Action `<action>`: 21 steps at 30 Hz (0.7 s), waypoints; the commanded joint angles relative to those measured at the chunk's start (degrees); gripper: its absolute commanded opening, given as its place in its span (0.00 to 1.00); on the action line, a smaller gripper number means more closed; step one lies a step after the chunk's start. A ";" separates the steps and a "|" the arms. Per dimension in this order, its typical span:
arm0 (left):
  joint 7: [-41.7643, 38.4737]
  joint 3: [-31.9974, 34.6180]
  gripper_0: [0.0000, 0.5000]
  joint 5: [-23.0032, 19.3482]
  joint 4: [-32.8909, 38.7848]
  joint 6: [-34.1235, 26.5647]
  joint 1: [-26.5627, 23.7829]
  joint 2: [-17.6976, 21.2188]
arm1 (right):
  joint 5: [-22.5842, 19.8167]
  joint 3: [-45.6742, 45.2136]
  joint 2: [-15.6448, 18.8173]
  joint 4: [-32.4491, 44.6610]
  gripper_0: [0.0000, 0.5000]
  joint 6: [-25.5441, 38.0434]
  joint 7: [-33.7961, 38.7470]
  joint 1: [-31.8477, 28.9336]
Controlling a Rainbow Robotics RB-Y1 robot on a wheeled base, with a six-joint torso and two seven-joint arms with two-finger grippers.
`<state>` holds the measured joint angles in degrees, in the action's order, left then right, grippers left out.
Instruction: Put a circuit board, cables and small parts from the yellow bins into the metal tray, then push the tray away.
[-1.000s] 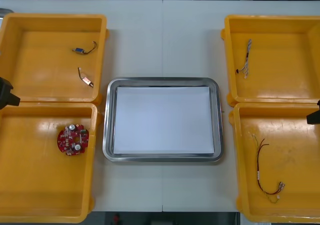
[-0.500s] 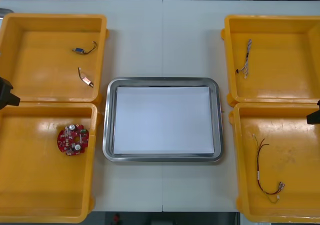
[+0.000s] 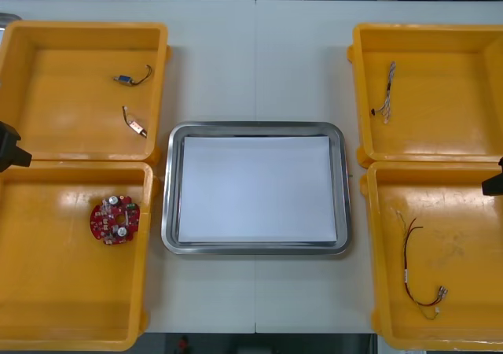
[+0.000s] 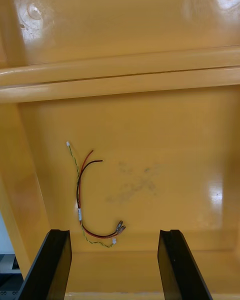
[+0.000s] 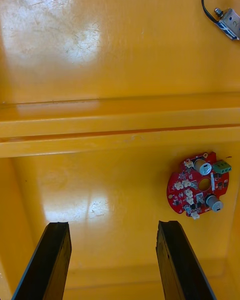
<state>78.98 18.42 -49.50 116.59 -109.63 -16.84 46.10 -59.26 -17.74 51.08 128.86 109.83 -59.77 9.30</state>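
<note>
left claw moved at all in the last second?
No. The left claw sits at the same spot over the rim shared by the left bins.

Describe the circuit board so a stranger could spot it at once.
Find the metal tray in the table's middle, then the two yellow bins on the robot's left. The board lies in the nearer one, toward the tray side. It's a flat red disc, alone in its bin, while the farther bin holds two small metal parts.
</note>
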 commanded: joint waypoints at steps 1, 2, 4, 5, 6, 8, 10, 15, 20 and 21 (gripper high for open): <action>-1.02 1.62 1.00 -0.43 0.48 -0.37 -1.44 2.60 | -0.51 -1.69 2.45 1.66 1.00 0.17 -1.49 -0.69; -1.02 1.62 1.00 -0.43 0.48 -0.37 -1.44 2.60 | -0.51 -1.69 2.45 1.66 1.00 0.17 -1.49 -0.69; -1.02 1.62 1.00 -0.43 0.48 -0.37 -1.44 2.60 | -0.51 -1.69 2.45 1.66 1.00 0.17 -1.49 -0.69; -1.02 1.62 1.00 -0.43 0.48 -0.37 -1.44 2.60 | -0.51 -1.69 2.45 1.66 1.00 0.17 -1.49 -0.69; -1.02 1.62 1.00 -0.43 0.48 -0.37 -1.44 2.60 | -0.51 -1.69 2.45 1.66 1.00 0.17 -1.49 -0.69; -1.02 1.62 1.00 -0.43 0.48 -0.37 -1.44 2.60 | -0.51 -1.69 2.45 1.66 1.00 0.17 -1.49 -0.69; -1.02 1.62 1.00 -0.43 0.48 -0.37 -1.44 2.60 | -0.51 -1.69 2.45 1.66 1.00 0.17 -1.49 -0.69; -1.02 1.62 1.00 -0.43 0.48 -0.37 -1.44 2.60 | -0.51 -1.69 2.45 1.66 1.00 0.17 -1.49 -0.69; -1.02 1.62 1.00 -0.43 0.48 -0.37 -1.44 2.60 | -0.51 -1.69 2.45 1.66 1.00 0.17 -1.49 -0.69; -1.02 1.62 1.00 -0.43 0.48 -0.37 -1.44 2.60 | -0.51 -1.69 2.45 1.66 1.00 0.17 -1.49 -0.69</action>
<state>78.98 18.42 -49.50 116.59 -109.63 -16.84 46.10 -59.26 -17.74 51.08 128.86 109.83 -59.77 9.30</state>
